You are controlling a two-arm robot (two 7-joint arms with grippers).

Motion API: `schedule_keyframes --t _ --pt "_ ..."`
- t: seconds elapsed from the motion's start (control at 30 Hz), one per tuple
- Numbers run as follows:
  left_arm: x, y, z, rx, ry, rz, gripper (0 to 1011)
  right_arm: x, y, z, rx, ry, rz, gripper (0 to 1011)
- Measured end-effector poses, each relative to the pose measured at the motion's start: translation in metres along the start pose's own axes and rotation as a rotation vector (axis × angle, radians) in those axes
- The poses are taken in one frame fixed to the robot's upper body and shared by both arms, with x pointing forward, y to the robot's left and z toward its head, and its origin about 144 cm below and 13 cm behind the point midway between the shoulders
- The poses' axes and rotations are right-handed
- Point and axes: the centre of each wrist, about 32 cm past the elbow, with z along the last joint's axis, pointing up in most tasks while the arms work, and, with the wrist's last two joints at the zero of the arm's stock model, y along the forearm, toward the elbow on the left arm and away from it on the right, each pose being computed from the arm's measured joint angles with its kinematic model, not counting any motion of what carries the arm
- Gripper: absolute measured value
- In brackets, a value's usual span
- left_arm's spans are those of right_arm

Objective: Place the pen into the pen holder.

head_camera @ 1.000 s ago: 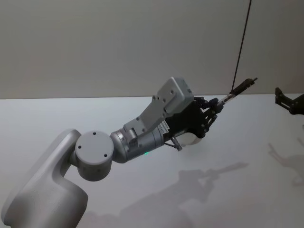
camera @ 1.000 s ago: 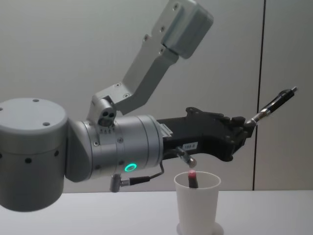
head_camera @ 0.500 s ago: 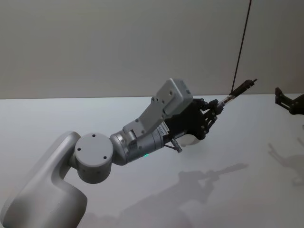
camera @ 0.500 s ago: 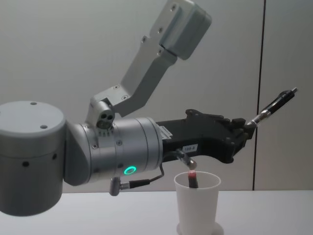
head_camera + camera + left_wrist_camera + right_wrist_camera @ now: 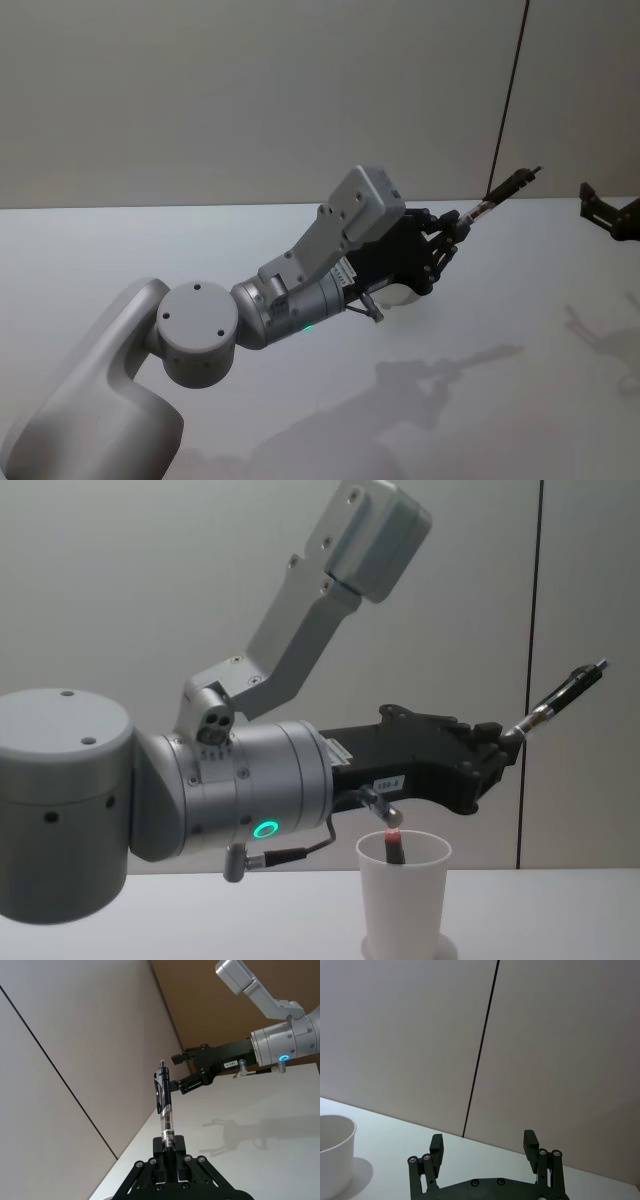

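One pen (image 5: pixel 560 697) is pointing toward two o'clock, the left gripper (image 5: pixel 505 737) clamping it above the paper cup (image 5: pixel 403 905); the right gripper (image 5: pixel 483 1140) is holding its jaws wide.

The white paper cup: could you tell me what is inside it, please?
A dark, red-tipped stick stands inside the cup; the wall hides its lower part.

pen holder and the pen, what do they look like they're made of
The pen holder: likely paper, matte white, thin tapered wall and rolled rim like a disposable cup. The pen, held in the left gripper: probably plastic, glossy black clip, clear barrel showing its insides. The right gripper sits open, off to the right.
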Motion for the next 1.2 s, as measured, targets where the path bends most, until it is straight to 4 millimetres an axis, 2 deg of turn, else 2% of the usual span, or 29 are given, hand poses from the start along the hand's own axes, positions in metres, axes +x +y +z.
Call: schedule_keyframes --t 0.6,1.2 --pt "0.0 0.0 0.0 -0.001 0.002 0.001 140 0.019 -0.013 -0.003 0.011 0.134 0.098 1001" --pt "0.0 0.0 0.0 -0.001 0.002 0.001 140 0.04 -0.029 -0.008 -0.022 0.406 0.309 1002"
